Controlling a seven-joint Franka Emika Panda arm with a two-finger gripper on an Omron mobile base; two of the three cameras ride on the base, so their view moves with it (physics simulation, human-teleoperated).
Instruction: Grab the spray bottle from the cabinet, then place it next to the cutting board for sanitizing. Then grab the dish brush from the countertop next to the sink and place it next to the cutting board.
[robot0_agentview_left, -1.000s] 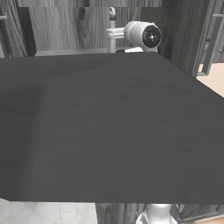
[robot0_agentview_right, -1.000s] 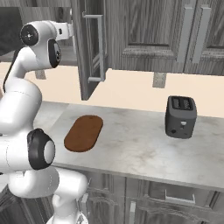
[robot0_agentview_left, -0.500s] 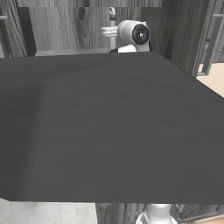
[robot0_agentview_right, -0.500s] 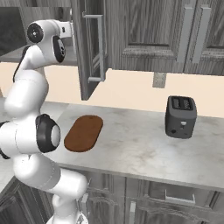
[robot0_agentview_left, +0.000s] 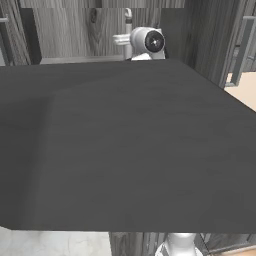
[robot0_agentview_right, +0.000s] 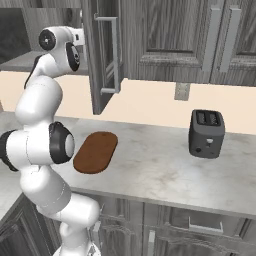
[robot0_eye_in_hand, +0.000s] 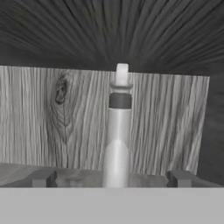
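Spray bottle (robot0_eye_in_hand: 117, 140) stood upright on the cabinet's (robot0_agentview_right: 102, 65) lighter shelf, right in front of the hand and centred between the two dark fingertips (robot0_eye_in_hand: 43, 178), which sat well apart on either side of it without touching. The gripper (robot0_eye_in_hand: 111, 179) was spread as wide as it goes and held nothing.

Compared with a second before, the arm had swung its upper links further in behind the open cabinet door: from the right, the wrist had moved from out in front of the door edge to tucked close against it, the hand itself hidden behind the door. From the left, the white wrist joint near the shelf's back had shifted a little and turned, with the bottle's pale nozzle (robot0_agentview_left: 128, 15) poking up just beside it. The base had not driven; the counter scene sat the same.

To my eye that meant the reach was nearly done and the next thing wanted was a small push forward, then a squeeze on the bottle's body. The cutting board (robot0_agentview_right: 95, 152) lay bare near the countertop's (robot0_agentview_right: 165, 170) front left part, below the open door, nothing set beside it yet. The toaster (robot0_agentview_right: 206, 133) stood toward the back right. The brush step was all still to come.
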